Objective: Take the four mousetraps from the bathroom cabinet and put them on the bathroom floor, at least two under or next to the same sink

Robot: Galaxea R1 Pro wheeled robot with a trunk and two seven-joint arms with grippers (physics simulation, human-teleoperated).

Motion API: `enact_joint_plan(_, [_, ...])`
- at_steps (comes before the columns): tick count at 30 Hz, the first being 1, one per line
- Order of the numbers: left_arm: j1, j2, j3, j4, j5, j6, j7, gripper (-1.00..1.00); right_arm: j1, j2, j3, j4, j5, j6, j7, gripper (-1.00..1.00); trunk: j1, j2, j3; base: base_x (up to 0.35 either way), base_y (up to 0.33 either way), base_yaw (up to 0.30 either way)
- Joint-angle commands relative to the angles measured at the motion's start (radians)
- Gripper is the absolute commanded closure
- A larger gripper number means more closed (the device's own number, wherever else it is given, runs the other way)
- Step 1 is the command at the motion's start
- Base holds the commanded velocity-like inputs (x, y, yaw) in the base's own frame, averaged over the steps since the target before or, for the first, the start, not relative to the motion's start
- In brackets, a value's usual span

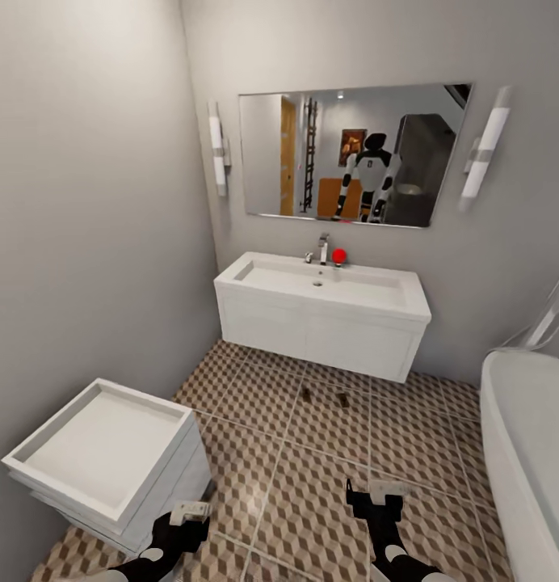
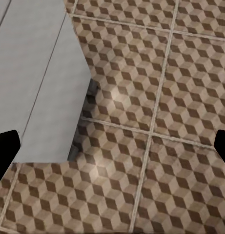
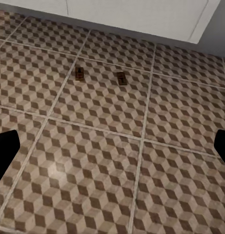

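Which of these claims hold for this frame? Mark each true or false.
1. Two mousetraps lie on the bathroom floor in front of the bathroom sink. True.
2. The right gripper holds a mousetrap. False: both wrist views show spread fingertips with nothing between them.
3. A red object sits beside the tap. True.
4. The two mousetraps are stacked. False: they lie apart, side by side.
5. The small white unit stands on the robot's right. False: it is on its left, by the left gripper.

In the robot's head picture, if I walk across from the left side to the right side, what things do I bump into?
Small white boxy unit → white sink vanity → white bathtub.
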Motion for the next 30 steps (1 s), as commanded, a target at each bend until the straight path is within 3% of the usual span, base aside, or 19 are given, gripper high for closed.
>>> enact_joint_plan(1, [-0.002,-0.001,-0.009,0.005,0.009,-0.007,0.001,-1.0,-0.001,0.0,0.009,0.001,-0.007,-0.003,-0.004,-1.0,0.001,-0.002,-0.003,0.0,0.0,0.215])
enact_joint_plan(8, [-0.002,-0.001,-0.009,0.005,0.009,-0.007,0.001,-1.0,-0.001,0.0,0.009,0.001,-0.007,-0.003,-0.004,-1.0,0.001,-0.002,-0.011,-0.102,0.0,0.215])
enact_joint_plan(30, [-0.002,-0.001,-0.009,0.005,0.009,-0.007,0.002,-1.0,-0.001,0.0,0.009,0.001,-0.007,-0.003,-0.01,-1.0,0.001,-0.002,-0.036,-0.323,0.001,0.215])
